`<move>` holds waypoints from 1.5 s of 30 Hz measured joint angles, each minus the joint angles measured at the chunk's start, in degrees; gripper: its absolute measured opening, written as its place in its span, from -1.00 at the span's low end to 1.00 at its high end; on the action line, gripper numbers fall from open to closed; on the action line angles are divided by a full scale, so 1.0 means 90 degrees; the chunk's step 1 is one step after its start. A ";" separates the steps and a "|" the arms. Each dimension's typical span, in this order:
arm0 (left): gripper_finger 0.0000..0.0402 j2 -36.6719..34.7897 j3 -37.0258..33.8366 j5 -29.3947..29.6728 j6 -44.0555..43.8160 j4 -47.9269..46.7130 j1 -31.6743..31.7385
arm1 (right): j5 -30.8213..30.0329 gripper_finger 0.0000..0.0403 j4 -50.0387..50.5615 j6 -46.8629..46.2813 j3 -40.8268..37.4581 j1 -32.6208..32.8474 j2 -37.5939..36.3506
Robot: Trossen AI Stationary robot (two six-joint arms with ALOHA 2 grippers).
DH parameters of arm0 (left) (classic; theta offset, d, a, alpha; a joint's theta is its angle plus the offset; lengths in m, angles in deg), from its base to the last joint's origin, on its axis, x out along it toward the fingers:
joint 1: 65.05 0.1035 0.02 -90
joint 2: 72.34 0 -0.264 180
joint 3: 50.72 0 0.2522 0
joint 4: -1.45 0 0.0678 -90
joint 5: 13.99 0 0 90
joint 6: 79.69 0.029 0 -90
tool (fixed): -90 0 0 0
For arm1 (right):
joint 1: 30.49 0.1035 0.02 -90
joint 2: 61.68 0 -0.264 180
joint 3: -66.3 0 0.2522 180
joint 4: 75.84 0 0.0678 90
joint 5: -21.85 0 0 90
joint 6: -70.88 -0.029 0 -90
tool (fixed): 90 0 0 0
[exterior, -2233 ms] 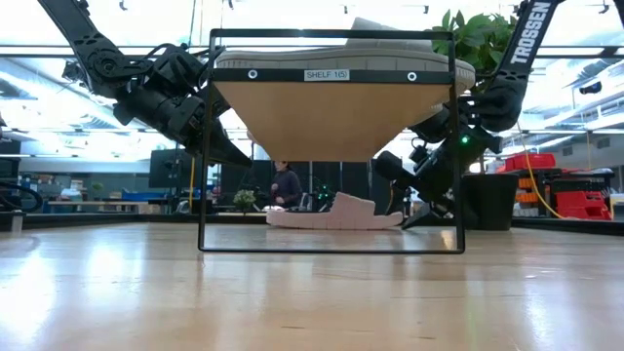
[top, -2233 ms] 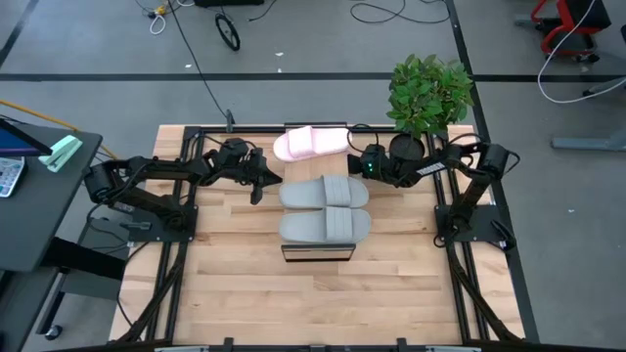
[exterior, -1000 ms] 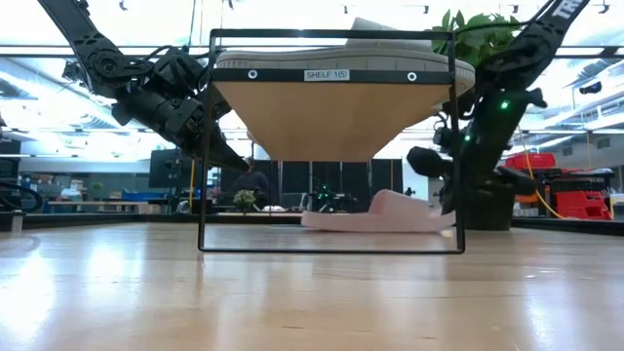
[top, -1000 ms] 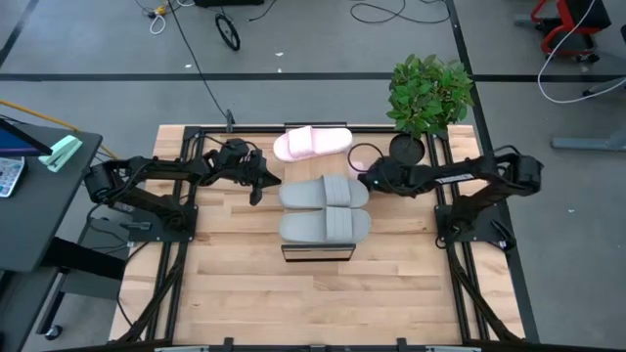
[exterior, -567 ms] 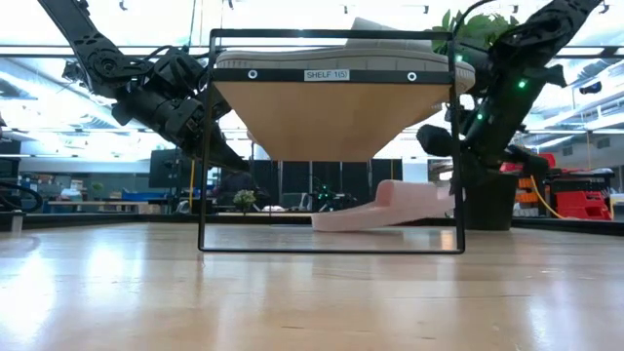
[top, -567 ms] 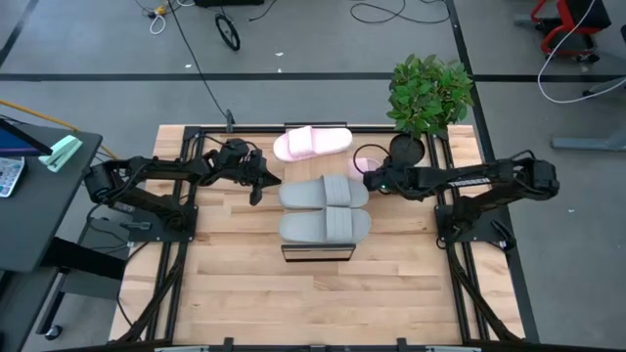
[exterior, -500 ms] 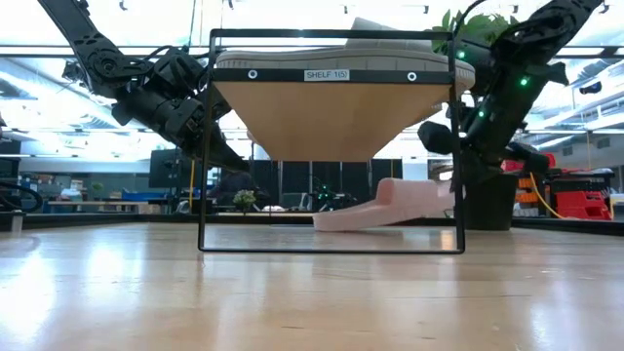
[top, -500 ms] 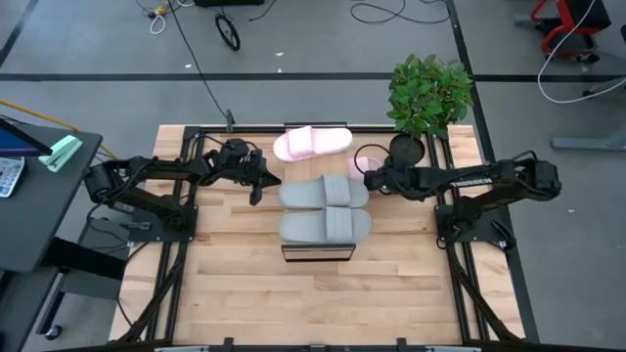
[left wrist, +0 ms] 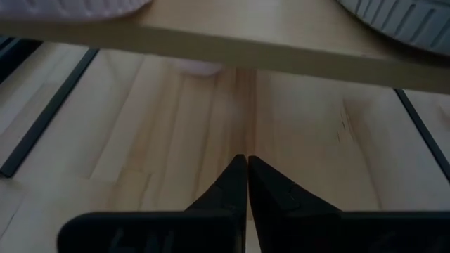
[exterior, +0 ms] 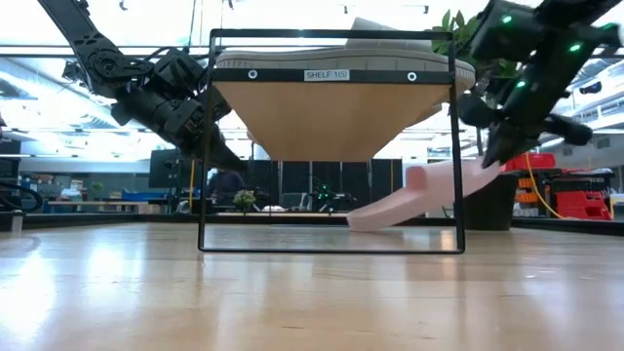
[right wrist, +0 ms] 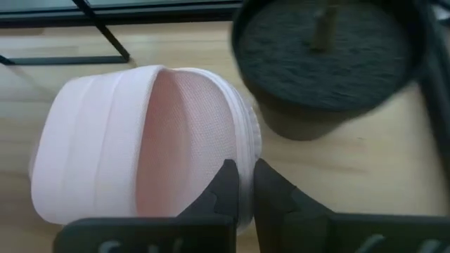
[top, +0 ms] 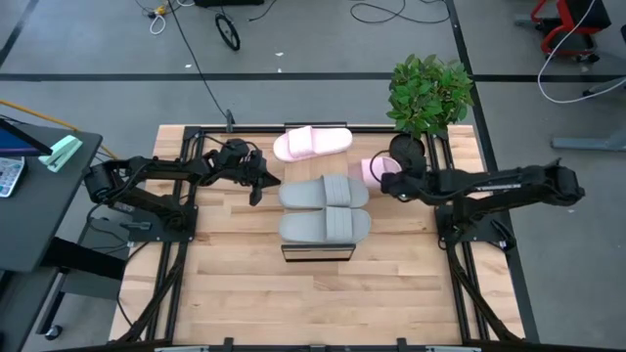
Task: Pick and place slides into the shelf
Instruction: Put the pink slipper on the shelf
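The shelf point(top: 316, 252) stands mid-table with two grey slides point(top: 324, 193) point(top: 325, 225) and one pink slide point(top: 313, 143) lying on its plank top. A second pink slide point(top: 370, 168) is to the shelf's right, beside the plant pot, and my right gripper point(top: 384, 180) is shut on it. In the low view this slide point(exterior: 419, 200) slopes, its low end point(exterior: 363, 222) on the table. My left gripper point(top: 259, 186) hangs shut to the left of the shelf, above the table, with nothing in it point(left wrist: 247, 165). My right gripper pinches one end of the pink slide's sole point(right wrist: 242, 151) between its two fingers, one on the footbed side and one on the underside. The held end point(exterior: 478, 175) is raised toward the table's right. The slide tilts, with its other end on the table.
A black pot point(top: 406, 149) with a green plant point(top: 428, 93) stands at the far right, close behind the held slide point(right wrist: 323, 63). Dark frame rails run along the table's left and right sides. Bare wood lies in front of the shelf.
My right gripper has gone toward the table's right edge and up, after closing on the pink slide. The slide has slid right along the table. Its held end has risen, so it slopes more steeply, and its other end has stayed on the wood.
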 joint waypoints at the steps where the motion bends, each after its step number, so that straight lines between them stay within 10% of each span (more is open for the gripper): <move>1: -0.91 0.0000 0.0000 0.0000 -0.0001 -0.0033 0.0000 | -0.0036 -0.89 0.0247 -0.0121 0.0000 0.0068 -0.0137; 12: -0.84 0.0000 0.0000 0.0001 0.0001 -0.0161 -0.0001 | -0.0586 -0.89 0.2161 -0.0837 0.0138 0.0987 -0.1256; 27: -0.89 0.0000 0.0000 0.0001 -0.0181 -0.0153 0.0001 | -0.1090 -0.89 0.5384 -0.0312 0.2400 0.1888 -0.0593; 45: -0.90 -0.1202 0.0000 0.0000 -0.0793 -0.0137 0.0043 | -0.1490 -0.90 0.5407 0.2236 0.3662 0.1998 -0.0036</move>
